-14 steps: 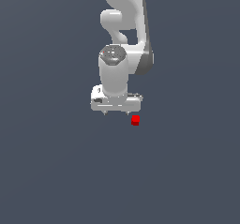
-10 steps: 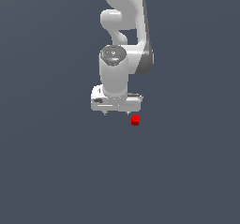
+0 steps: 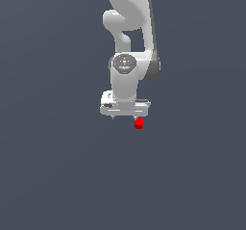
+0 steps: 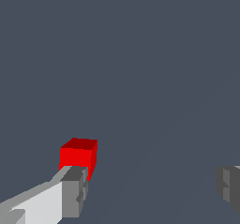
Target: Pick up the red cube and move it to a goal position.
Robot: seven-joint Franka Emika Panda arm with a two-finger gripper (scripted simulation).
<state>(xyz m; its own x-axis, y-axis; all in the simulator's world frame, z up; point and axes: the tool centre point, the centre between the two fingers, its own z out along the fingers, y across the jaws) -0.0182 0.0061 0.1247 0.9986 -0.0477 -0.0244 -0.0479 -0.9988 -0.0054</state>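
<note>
Arm: the white Panda arm (image 3: 127, 27) comes down from the upper middle of the exterior view; its round wrist joint lies a little above the centre of the frame; below it sits the wide white body of the hand.

Gripper: the gripper (image 3: 125, 117) hangs just under the centre of the exterior view, pointing down to the floor; in the wrist view the gripper (image 4: 154, 188) shows two grey fingers (image 4: 74, 192), one in the lower left of the frame and one at the lower right edge, well apart from each other.

Jaws: they are spread wide and released; a broad stretch of bare floor lies between them; they grasp nothing.

Red cube: the red cube (image 3: 139, 123) is a very small bright spot just below the centre of the exterior view, directly under the end of the hand that is toward the exterior view's right; in the wrist view the red cube (image 4: 78, 156) sits in the lower left of the frame, right behind the tip of the lower-left finger, which covers its lower corner; it is not in the gap between the fingers; whether finger and cube touch, I cannot tell.

Floor: the floor (image 3: 53, 166) is a plain dark grey-blue surface that fills every part of both views.
</note>
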